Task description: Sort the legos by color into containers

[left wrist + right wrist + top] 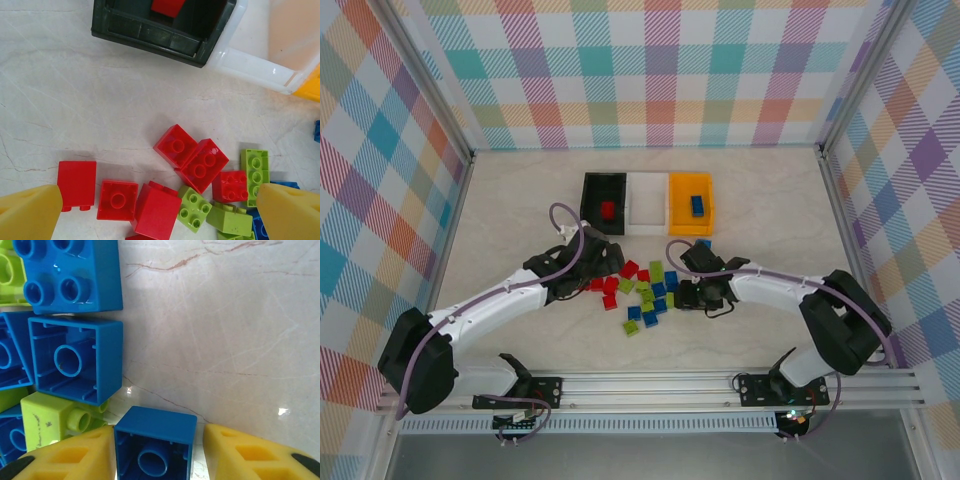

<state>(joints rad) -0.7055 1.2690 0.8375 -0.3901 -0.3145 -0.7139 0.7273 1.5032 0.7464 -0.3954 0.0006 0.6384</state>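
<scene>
Red, lime green and blue legos (645,290) lie in a loose pile at mid-table. Behind them the containers stand in a row: a black bin (590,195) holding a red brick (608,210), a white bin (647,200), and an orange-yellow bin (678,200) holding a blue brick (697,205). My left gripper (159,212) is wide open over the red bricks (117,200) at the pile's left. My right gripper (155,450) straddles an upturned blue brick (155,432) at the pile's right. Its left finger touches the brick and a small gap remains at its right finger (250,455).
Other blue bricks (75,360) and a lime one (50,420) lie just left of the straddled brick. In the left wrist view the black bin (150,35) and white bin (250,65) stand beyond the pile. Plaid walls close the table's sides and back.
</scene>
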